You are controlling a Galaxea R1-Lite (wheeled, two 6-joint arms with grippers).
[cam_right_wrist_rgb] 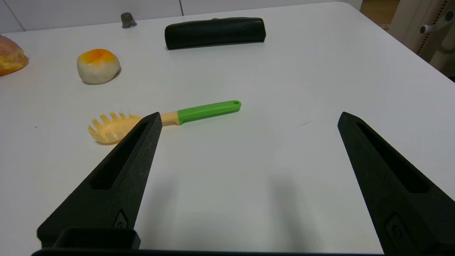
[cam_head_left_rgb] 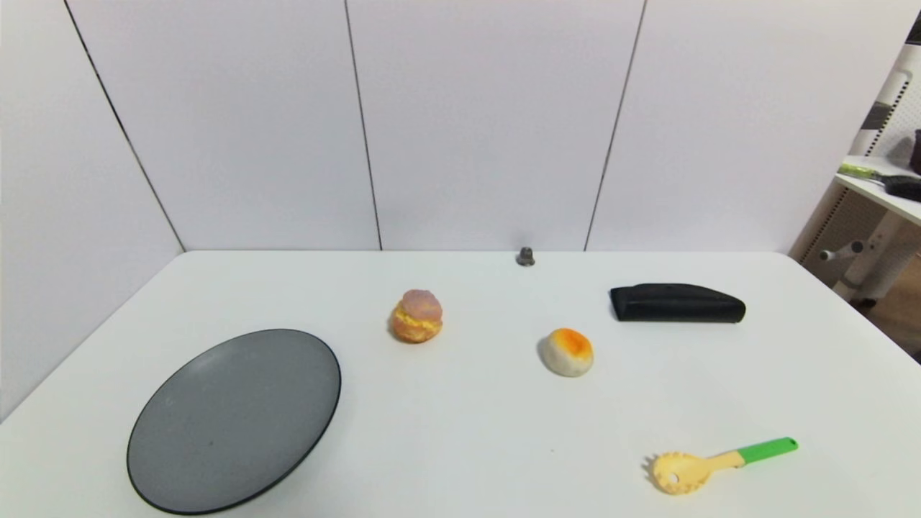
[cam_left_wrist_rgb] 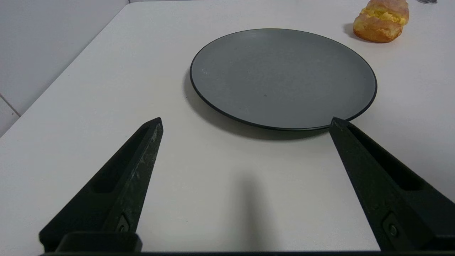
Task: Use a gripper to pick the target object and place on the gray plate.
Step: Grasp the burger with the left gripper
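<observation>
Pink-topped target object (cam_head_left_rgb: 416, 316) sits at the gray plate's (cam_head_left_rgb: 180, 460) two o'clock; left gripper (cam_left_wrist_rgb: 245, 122), spread empty, should straddle it squarely; right gripper (cam_right_wrist_rgb: 249, 117) idles, splayed.

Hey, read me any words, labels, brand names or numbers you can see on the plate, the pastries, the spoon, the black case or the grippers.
None: no text shows on the gray plate, cream puff, whitish bun, pasta spoon, black case, left gripper or right gripper.
</observation>
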